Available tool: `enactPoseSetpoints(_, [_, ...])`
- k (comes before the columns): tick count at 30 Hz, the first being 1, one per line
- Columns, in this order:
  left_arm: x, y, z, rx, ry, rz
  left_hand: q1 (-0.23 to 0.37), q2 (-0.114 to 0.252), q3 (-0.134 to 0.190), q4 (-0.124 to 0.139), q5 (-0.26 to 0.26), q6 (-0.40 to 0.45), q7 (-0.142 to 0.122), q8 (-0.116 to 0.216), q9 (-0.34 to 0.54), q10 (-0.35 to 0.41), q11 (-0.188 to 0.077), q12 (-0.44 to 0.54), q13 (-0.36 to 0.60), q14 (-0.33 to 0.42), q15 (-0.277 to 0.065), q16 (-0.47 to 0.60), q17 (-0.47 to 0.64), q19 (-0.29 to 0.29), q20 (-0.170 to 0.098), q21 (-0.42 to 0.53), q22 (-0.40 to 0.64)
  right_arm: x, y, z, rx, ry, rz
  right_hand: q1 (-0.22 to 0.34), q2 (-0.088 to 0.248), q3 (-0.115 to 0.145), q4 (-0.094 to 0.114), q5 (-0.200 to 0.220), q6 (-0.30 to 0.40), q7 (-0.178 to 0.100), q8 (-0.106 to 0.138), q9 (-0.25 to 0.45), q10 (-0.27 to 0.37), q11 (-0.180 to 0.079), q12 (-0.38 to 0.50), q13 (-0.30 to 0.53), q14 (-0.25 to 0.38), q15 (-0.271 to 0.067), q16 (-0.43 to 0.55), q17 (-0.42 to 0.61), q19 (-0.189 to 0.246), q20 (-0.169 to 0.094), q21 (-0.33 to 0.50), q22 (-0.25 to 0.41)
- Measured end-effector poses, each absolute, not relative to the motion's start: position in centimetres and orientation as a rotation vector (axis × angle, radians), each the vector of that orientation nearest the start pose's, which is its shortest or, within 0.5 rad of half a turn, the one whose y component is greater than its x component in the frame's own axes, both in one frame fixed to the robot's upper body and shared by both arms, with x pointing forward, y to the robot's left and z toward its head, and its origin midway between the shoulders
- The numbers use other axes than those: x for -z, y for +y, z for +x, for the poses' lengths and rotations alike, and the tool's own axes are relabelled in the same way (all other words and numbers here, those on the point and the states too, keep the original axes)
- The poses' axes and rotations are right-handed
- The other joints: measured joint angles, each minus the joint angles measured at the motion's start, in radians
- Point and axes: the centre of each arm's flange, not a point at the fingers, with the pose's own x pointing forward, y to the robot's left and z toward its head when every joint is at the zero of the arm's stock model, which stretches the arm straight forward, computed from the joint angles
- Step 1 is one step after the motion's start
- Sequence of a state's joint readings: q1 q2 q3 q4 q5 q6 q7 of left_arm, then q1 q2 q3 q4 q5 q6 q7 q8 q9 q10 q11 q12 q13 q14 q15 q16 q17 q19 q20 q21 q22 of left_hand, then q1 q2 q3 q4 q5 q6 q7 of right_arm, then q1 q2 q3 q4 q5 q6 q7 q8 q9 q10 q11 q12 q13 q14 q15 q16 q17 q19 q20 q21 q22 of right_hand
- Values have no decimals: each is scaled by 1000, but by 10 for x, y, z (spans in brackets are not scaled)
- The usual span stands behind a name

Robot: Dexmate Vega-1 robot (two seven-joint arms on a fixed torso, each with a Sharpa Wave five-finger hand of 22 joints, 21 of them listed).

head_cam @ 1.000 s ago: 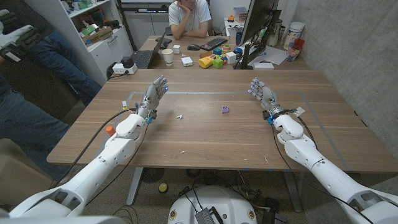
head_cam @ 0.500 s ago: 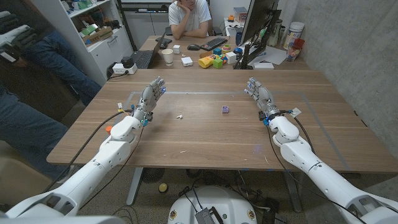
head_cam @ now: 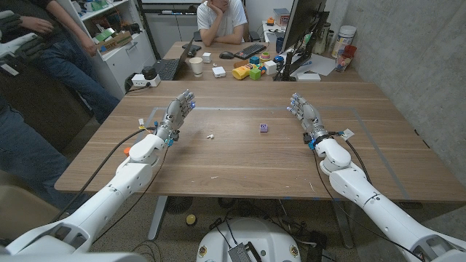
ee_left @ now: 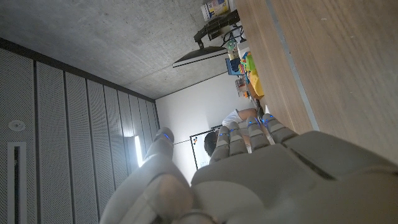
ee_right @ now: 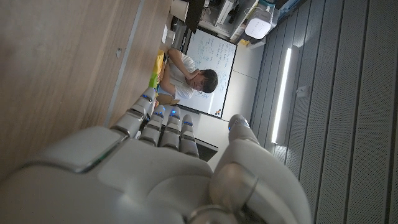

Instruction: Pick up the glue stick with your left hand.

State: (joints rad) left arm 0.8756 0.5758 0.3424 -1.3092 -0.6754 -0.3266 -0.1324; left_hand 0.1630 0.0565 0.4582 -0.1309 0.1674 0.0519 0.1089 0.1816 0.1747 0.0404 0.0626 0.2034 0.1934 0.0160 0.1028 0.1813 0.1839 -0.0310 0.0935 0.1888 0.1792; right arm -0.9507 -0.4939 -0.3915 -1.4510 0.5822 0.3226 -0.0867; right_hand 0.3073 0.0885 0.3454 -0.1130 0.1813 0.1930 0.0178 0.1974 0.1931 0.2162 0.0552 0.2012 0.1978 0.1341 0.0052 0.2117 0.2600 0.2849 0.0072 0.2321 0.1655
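Hands are both hovering low over the long brown wooden table [head_cam: 240, 160], one toward each side edge. The white, segmented left hand [head_cam: 177, 114] is reaching toward the far left corner with its fingers stretched out and slightly apart, and it is gripping nothing. In the left wrist view the same left hand [ee_left: 249, 168] is showing its back, with the fingers [ee_left: 249, 132] held nearly straight above the wood.

The white right hand [head_cam: 303, 110] is mirroring it near the far right part of the table, fingers extended and spread a little, and it too is holding nothing. The right wrist view is showing that hand [ee_right: 155, 168] from behind, with nothing inside its fingers.

A small orange-topped object [head_cam: 128, 151] is sitting at the table's left edge, just beside the left forearm and well behind the left hand. It is too small and too hidden to tell whether it is the glue stick.

A tiny white scrap [head_cam: 210, 135] is lying near the table's middle, and a small purple cube [head_cam: 263, 128] is sitting apart from it, nearer the right hand.

A person in a white shirt [head_cam: 222, 18] is sitting at the cluttered desk beyond the far edge, and another person in dark clothes [head_cam: 44, 44] is standing off the left side.
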Motion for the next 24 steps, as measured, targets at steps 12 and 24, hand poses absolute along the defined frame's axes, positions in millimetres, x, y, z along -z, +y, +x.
enactPoseSetpoints(12, [15, 308, 637, 267, -609, 44, 4, 4, 4, -4, 3, 0, 0, 4, 0, 2, 2, 2, 0, 0, 0, 4, -3, 0, 11, 0, 0, 52, -259, 622, -186, -614, 47, 0, 0, 0, 0, 0, 5, -5, 0, 0, 0, 0, 0, 0, 0, 0, 0, -5, 0, 0, 0, 5])
enactPoseSetpoints(24, [3, 312, 621, 244, -588, 73, 21, 13, 15, -15, 7, 9, 9, 4, 5, 17, 9, 8, 0, 10, 10, 5, -3, 13, 23, 4, 0, 48, -266, 624, -180, -610, 41, 0, 0, 0, 0, 0, 5, -5, 0, 0, 0, 0, 0, 0, 0, 0, 0, -5, 0, 0, -11, 5])
